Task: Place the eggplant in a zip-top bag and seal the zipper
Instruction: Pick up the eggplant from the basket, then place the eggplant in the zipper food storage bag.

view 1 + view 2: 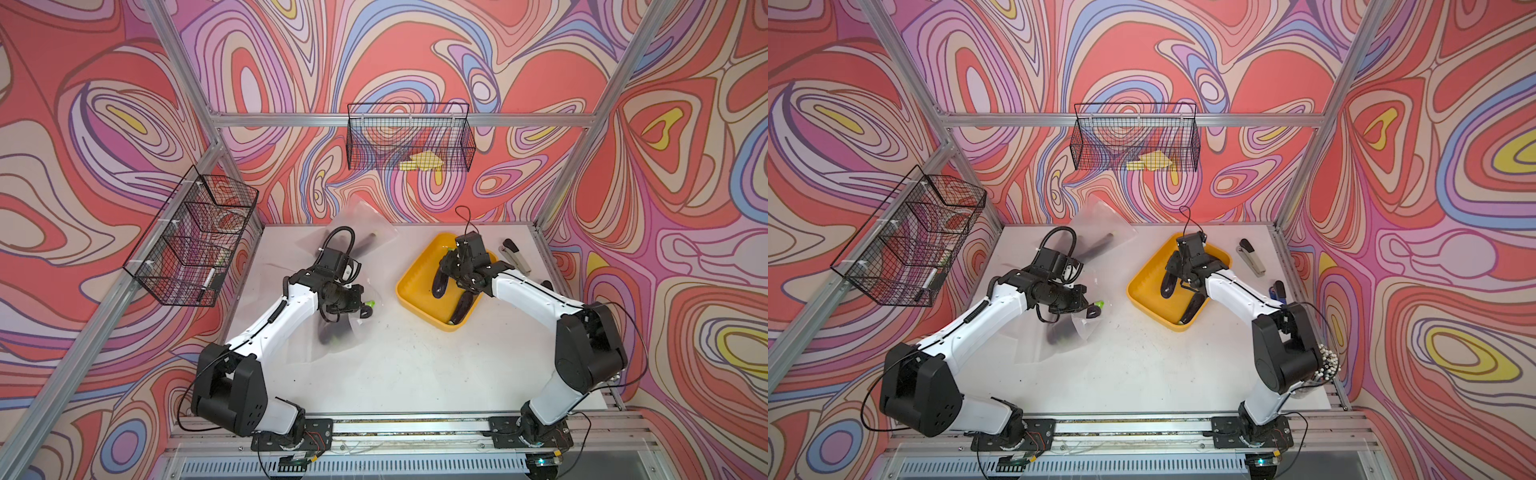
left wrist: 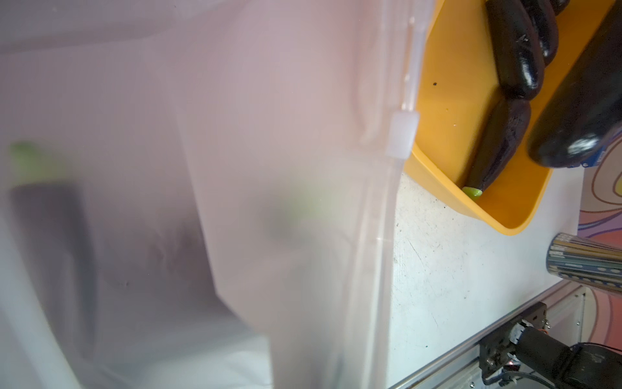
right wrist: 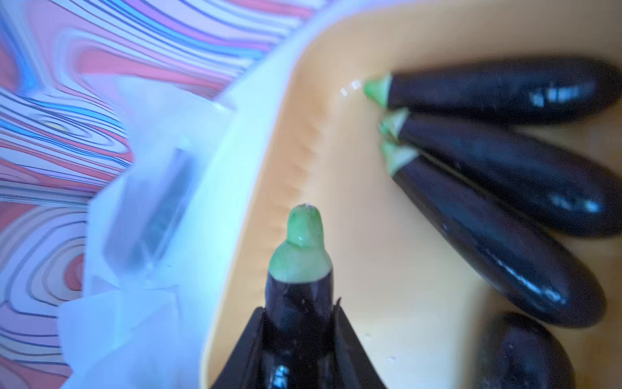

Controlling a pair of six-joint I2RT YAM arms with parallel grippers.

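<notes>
My right gripper [image 1: 444,269] [image 3: 299,323] is shut on a dark purple eggplant [image 1: 439,287] [image 3: 298,289], gripping just below its green stem. The eggplant hangs over the yellow tray [image 1: 415,272] [image 3: 370,235]. Several more eggplants [image 1: 463,309] [image 3: 488,215] lie in that tray. A frosted zip-top bag [image 1: 338,347] [image 2: 269,134] lies left of the tray, and its white slider [image 2: 402,134] sits on the zipper edge. A dark eggplant [image 1: 332,334] [image 2: 50,235] shows dimly inside it. My left gripper [image 1: 365,311] [image 1: 1094,311] is shut on the bag's edge, and the bag hides its jaws in the wrist view.
A second frosted bag [image 1: 368,237] with a dark eggplant inside lies at the back of the table. A stapler [image 1: 517,254] lies right of the tray. Wire baskets hang on the left wall [image 1: 195,241] and the back wall [image 1: 409,141].
</notes>
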